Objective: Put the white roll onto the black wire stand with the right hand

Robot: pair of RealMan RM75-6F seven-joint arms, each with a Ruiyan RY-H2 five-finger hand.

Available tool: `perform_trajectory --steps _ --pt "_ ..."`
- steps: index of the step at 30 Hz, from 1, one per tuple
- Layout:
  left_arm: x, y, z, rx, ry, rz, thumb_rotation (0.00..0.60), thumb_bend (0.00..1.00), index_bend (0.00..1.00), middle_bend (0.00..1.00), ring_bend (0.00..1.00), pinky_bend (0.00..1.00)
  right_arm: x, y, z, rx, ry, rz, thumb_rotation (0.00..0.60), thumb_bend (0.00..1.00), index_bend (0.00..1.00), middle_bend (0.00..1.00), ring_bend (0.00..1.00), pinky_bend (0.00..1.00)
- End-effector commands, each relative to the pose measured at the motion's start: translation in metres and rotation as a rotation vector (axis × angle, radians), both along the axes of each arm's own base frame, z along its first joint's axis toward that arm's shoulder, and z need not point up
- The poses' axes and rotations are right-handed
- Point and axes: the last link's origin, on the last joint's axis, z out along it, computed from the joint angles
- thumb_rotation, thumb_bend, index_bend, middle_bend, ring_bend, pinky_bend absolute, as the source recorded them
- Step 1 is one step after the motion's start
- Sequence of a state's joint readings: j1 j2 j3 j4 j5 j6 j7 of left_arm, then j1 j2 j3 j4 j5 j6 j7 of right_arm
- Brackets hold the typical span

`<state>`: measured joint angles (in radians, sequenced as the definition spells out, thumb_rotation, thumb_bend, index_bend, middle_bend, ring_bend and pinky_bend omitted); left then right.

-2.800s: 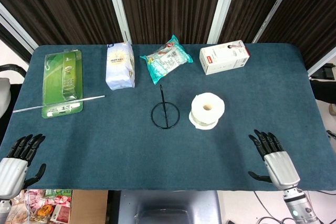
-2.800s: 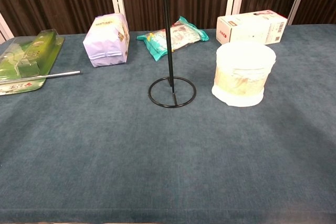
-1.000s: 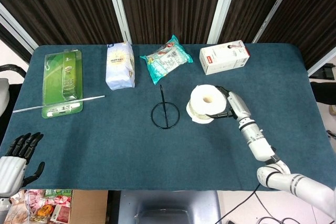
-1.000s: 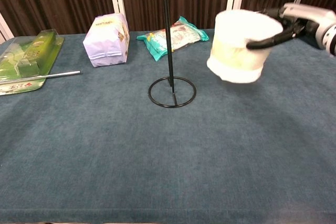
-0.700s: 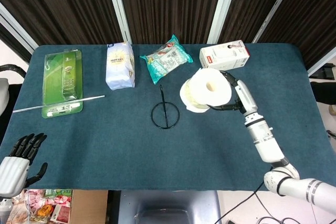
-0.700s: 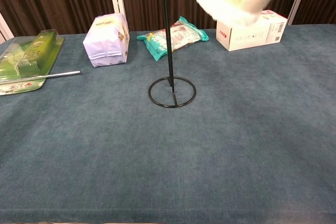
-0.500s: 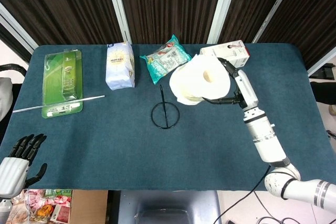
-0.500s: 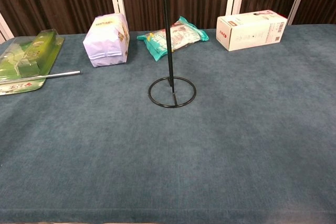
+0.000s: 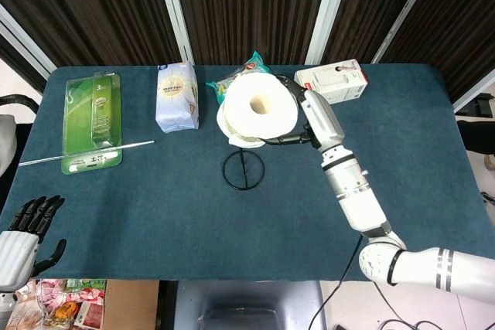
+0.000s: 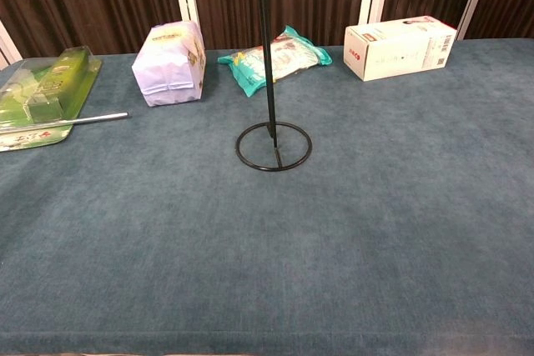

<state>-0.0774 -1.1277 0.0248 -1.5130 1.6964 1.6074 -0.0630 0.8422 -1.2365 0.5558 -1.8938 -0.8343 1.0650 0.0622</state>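
Your right hand (image 9: pixel 303 123) grips the white roll (image 9: pixel 257 111) from its right side, dark fingers wrapped around its lower edge, and holds it up in the air above the black wire stand (image 9: pixel 244 168). In the head view the roll's hollow core faces up toward the camera and the roll covers the upper part of the stand's rod, so you cannot tell from there whether the rod has entered the core. In the chest view only a sliver of the roll's underside shows at the top edge, just right of the rod's tip, and the rod itself stands bare and upright from the ring base (image 10: pixel 274 147) on the blue table (image 10: pixel 350 231). Your left hand (image 9: pixel 27 229) hangs over the near left corner of the table with its fingers spread and nothing in it. Along the far edge lie a green blister pack (image 9: pixel 93 121) with a thin metal rod (image 9: pixel 87 152) across its near end, a pale lavender bag (image 10: pixel 171 64), a teal snack packet (image 10: pixel 279 57) that the lifted roll partly hides in the head view, and a white box with red print (image 10: pixel 400 46).
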Motion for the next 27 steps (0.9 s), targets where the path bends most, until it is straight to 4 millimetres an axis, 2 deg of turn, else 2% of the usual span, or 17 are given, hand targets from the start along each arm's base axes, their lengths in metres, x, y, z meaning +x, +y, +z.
perform_trajectory --steps 1,8,14,21,27 --pt "0.0 0.0 0.0 0.002 0.001 0.0 0.6 0.44 0.0 0.08 0.06 0.12 0.01 -0.003 -0.015 0.033 0.046 -0.034 0.6 0.21 0.79 0.65 0.59 0.37" --pt "-0.001 0.0 0.0 0.002 0.007 0.001 0.6 0.44 0.0 0.08 0.06 0.12 0.009 -0.007 -0.03 0.129 -0.006 -0.089 0.6 0.21 0.79 0.65 0.59 0.37" --pt "0.0 0.002 0.0 0.004 0.006 0.002 0.6 0.44 0.0 0.08 0.06 0.12 0.005 -0.009 -0.035 0.151 0.01 -0.112 0.6 0.21 0.78 0.65 0.59 0.37" --pt "0.0 0.0 0.0 0.004 0.004 -0.003 0.6 0.45 0.0 0.08 0.06 0.12 0.002 -0.009 -0.051 0.176 0.053 -0.126 0.6 0.21 0.78 0.65 0.59 0.37" --pt "-0.001 -0.001 0.002 0.006 0.002 -0.004 0.6 0.45 0.0 0.08 0.06 0.12 -0.003 -0.011 -0.061 0.2 0.055 -0.144 0.6 0.21 0.71 0.65 0.56 0.37"
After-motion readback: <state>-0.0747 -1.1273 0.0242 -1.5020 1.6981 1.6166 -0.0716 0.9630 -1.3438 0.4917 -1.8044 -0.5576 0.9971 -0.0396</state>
